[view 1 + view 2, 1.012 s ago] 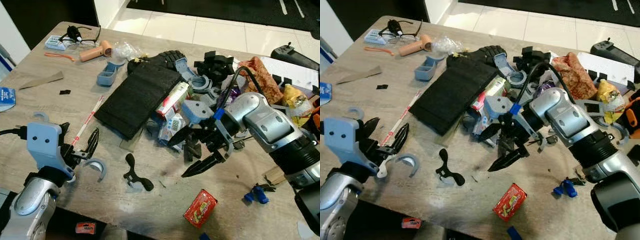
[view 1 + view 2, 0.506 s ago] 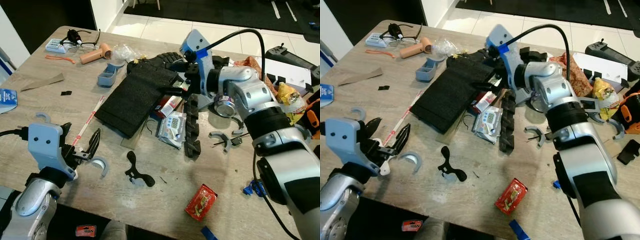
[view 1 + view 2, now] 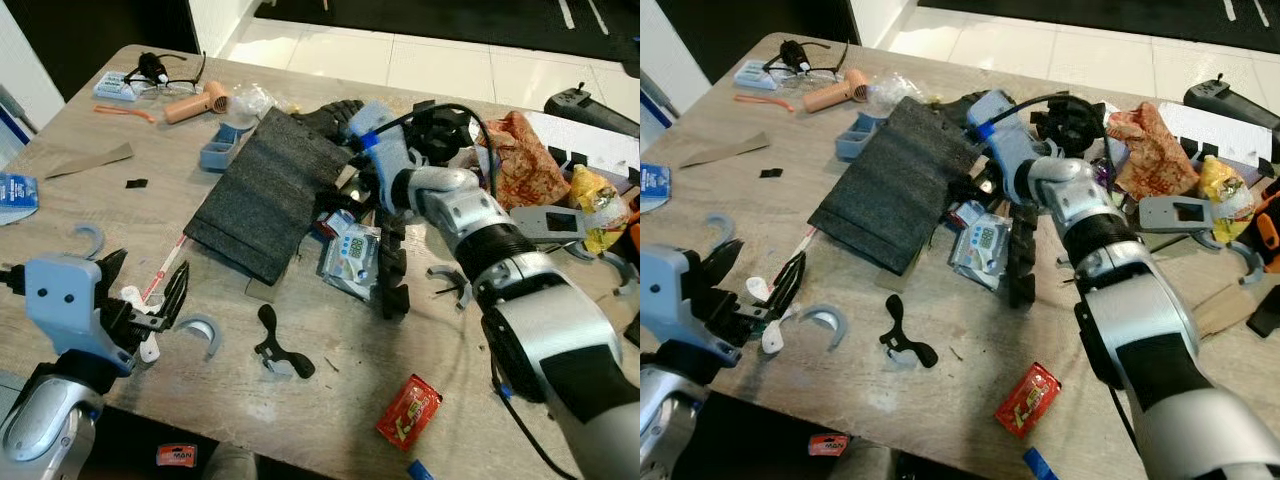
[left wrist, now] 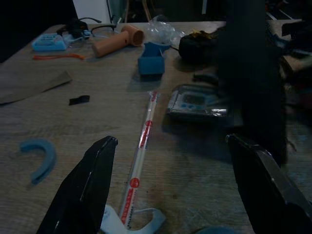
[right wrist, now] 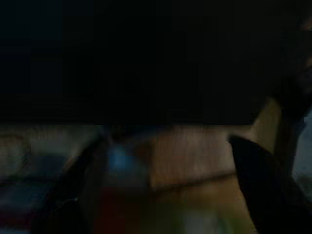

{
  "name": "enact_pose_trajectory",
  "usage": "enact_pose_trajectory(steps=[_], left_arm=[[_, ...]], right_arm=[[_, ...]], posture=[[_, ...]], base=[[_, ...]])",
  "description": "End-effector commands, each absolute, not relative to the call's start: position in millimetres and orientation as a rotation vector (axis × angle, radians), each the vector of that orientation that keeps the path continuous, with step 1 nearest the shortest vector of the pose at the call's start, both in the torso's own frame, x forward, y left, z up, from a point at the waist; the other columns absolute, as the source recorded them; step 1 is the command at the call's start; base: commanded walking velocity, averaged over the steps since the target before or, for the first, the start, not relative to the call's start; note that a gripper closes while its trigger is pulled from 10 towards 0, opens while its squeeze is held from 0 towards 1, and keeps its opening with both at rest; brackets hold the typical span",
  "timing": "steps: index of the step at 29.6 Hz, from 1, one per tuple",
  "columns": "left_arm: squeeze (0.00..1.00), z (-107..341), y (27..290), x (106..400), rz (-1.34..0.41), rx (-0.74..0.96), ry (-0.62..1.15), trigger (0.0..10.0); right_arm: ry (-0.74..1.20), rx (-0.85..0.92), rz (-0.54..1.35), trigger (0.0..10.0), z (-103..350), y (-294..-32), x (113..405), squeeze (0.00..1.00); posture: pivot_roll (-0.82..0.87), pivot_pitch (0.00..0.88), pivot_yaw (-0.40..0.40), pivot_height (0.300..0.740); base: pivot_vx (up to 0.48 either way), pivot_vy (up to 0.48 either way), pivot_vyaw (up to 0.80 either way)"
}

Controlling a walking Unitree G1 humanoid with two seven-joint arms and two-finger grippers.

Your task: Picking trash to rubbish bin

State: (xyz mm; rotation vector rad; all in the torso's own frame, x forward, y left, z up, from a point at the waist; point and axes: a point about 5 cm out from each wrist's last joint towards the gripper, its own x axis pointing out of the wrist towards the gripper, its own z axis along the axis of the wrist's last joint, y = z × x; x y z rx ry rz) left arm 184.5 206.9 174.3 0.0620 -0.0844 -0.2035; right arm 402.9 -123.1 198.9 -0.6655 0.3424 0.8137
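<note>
A black foam mat (image 3: 265, 200) lies tilted, its right edge lifted off the wooden table (image 3: 80, 205). My right gripper (image 3: 335, 200) is tucked under that raised edge; in the right wrist view its fingers (image 5: 263, 185) stand apart in the mat's shadow, open. Beside it lies a silver printed packet (image 3: 352, 255). A red snack wrapper (image 3: 408, 411) rests near the front edge. My left gripper (image 3: 150, 290) hovers open at the front left, over a white straw (image 4: 141, 151) with red print. A crinkled red bag (image 3: 520, 160) and a yellow packet (image 3: 595, 195) lie at the far right.
A black chain-like part (image 3: 392, 270), a black bracket (image 3: 280, 350) and a blue C-shaped clip (image 3: 205, 330) clutter the middle. A peach hair dryer (image 3: 195, 103), glasses (image 3: 160, 68) and a clear plastic bag (image 3: 255, 98) sit at the back left. Tiled floor (image 3: 400, 60) lies beyond.
My right gripper has dropped from above the clutter to under the mat's right edge, and that edge has risen and tipped leftward. The left arm has barely moved.
</note>
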Motion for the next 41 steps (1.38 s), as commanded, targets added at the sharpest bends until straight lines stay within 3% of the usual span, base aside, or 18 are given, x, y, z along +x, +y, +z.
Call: enact_pose_trajectory(steps=[1,11,17,22,28,33,36,41], left_arm=[[0.00,175.1,206.7,182.9,-0.212,0.067,-0.070,10.0],[0.00,173.9,202.5,187.8,-0.217,0.046,-0.076,10.0],[0.00,172.6,200.2,192.6,-0.221,0.037,-0.084,10.0],[0.00,170.2,198.7,197.0,-0.222,0.032,-0.085,10.0],[0.00,168.7,198.4,200.8,-0.221,0.029,-0.088,10.0],[0.00,167.2,199.4,204.7,-0.221,0.029,-0.091,10.0],[0.00,166.6,200.8,206.6,-0.220,0.031,-0.093,10.0],[0.00,165.8,201.6,208.1,-0.218,0.033,-0.096,10.0]], right_arm=[[0.622,-0.842,0.885,10.0,164.8,-148.9,390.4,0.00],[0.760,-0.878,1.227,10.0,197.1,-180.6,375.0,0.00],[0.670,-0.756,1.364,10.0,215.1,-172.7,370.0,0.00],[0.482,-0.599,1.352,10.0,237.4,-166.4,375.5,0.00],[0.408,-0.567,1.365,10.0,251.9,-174.7,374.2,0.00],[0.423,-0.672,1.445,10.0,251.0,-186.8,363.7,0.00],[0.491,-0.874,1.491,10.0,234.3,-190.6,356.3,0.00],[0.463,-0.916,1.535,10.0,234.1,-183.4,353.2,0.00]], posture=[[-0.02,0.166,0.021,0.740],[-0.05,0.146,0.000,0.740],[-0.07,0.133,0.000,0.740],[-0.07,0.117,-0.003,0.740],[-0.07,0.103,-0.006,0.740],[-0.08,0.096,-0.007,0.740],[-0.08,0.093,-0.008,0.740],[-0.07,0.089,-0.008,0.740]], base=[[0.000,0.000,0.00],[0.000,0.000,0.00],[0.000,0.000,0.00],[0.000,0.000,0.00],[0.000,0.000,0.00],[0.000,0.000,0.00],[0.000,0.000,0.00],[0.000,0.000,0.00]])
